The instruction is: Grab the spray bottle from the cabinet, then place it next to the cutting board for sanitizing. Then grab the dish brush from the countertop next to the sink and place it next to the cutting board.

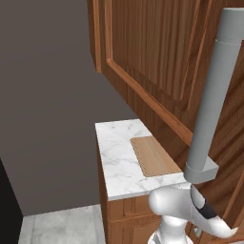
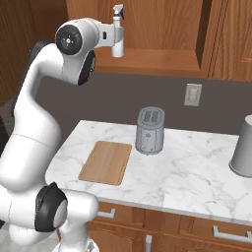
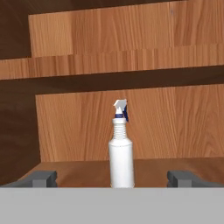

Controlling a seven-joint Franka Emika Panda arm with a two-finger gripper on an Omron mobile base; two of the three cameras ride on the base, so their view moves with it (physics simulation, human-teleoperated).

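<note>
- White plastic spray bottle (image 3: 121, 153) stands upright on the wooden shelf of the open cabinet (image 3: 109, 65), in the lower middle of the hand view, with brown wood panelling behind it.
- Its long axis runs straight up and down. The trigger head with a dark blue nozzle sits at the top, and the nozzle seems to point toward the right of that frame.
- The claw (image 3: 114, 179) is spread fully wide and holds nothing. Its two dark fingertips show at the bottom of the hand view, one well to each side of the bottle's base, neither touching it.
- In the right base view the bottle (image 2: 117, 32) appears at the upper left, just past the end of the white arm, on the cabinet shelf above the desk (image 2: 197, 167).
- The step in hand looks like the reach for the bottle. To do it well, the claw should probably move straight forward, level with the shelf, until the bottle's round body sits between the fingers.
- It would be safer to close on the wide lower body than on the narrow neck, so the bottle is less likely to tip.
- The cutting board (image 2: 106, 162), a tan wooden rectangle, lies flat at the lower left of the desk, left of a silver toaster (image 2: 149, 130). The bottle is meant to end up beside it.
</note>
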